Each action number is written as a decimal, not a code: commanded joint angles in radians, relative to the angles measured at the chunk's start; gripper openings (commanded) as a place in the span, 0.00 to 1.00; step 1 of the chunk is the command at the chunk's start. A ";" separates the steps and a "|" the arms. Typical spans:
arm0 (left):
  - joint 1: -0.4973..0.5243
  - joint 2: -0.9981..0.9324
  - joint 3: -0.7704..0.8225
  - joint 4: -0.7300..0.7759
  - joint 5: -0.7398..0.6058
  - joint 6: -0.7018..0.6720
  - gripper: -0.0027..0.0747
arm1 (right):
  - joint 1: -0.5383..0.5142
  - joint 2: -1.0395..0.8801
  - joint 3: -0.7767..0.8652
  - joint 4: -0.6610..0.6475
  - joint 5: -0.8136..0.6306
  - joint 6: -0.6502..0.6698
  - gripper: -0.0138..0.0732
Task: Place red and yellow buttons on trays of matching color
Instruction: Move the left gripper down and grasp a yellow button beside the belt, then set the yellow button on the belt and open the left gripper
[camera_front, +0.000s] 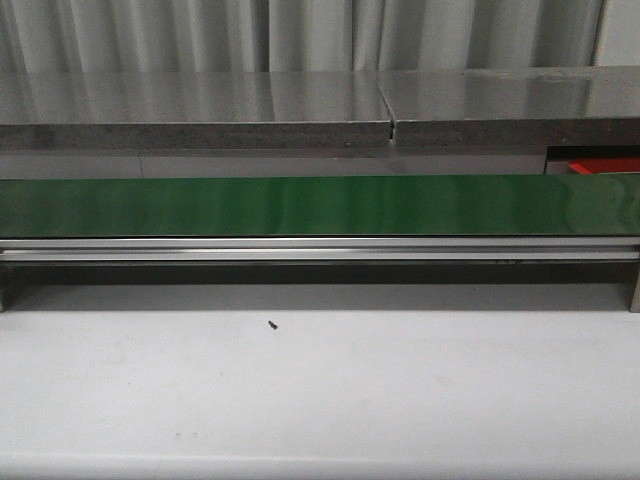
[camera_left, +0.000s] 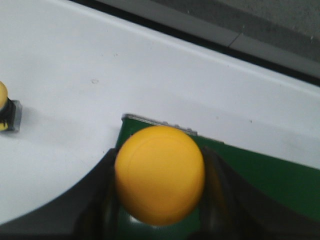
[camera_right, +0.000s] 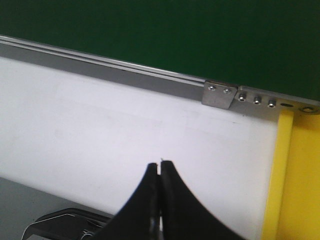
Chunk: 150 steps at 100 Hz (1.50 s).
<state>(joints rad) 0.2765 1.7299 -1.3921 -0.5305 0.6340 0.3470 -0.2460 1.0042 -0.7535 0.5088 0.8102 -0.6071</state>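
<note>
In the left wrist view a round yellow button (camera_left: 160, 172) fills the space between the dark fingers (camera_left: 97, 200) of my left gripper (camera_left: 160, 186), which is shut on it above a corner of the green belt (camera_left: 270, 175). A second yellow button (camera_left: 3, 107) on a grey base stands on the white table at the edge of that view. My right gripper (camera_right: 160, 165) is shut and empty over the white table, beside the yellow tray (camera_right: 299, 175). No red button shows. Neither gripper appears in the front view.
A green conveyor belt (camera_front: 320, 205) with an aluminium rail (camera_front: 320, 248) runs across the front view behind the white table (camera_front: 320, 390). A red object (camera_front: 605, 165) sits behind the belt at far right. A small dark speck (camera_front: 272, 324) lies on the table.
</note>
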 joint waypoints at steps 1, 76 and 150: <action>-0.028 -0.073 0.044 -0.002 -0.100 -0.007 0.01 | 0.003 -0.020 -0.026 0.033 -0.038 -0.008 0.08; -0.063 -0.012 0.130 -0.003 -0.141 -0.007 0.26 | 0.003 -0.020 -0.026 0.033 -0.037 -0.008 0.08; -0.039 -0.191 0.030 0.028 -0.127 -0.001 0.89 | 0.003 -0.020 -0.026 0.033 -0.037 -0.008 0.08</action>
<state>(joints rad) 0.2183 1.5903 -1.2995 -0.5103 0.5358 0.3470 -0.2460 1.0042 -0.7535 0.5088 0.8102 -0.6086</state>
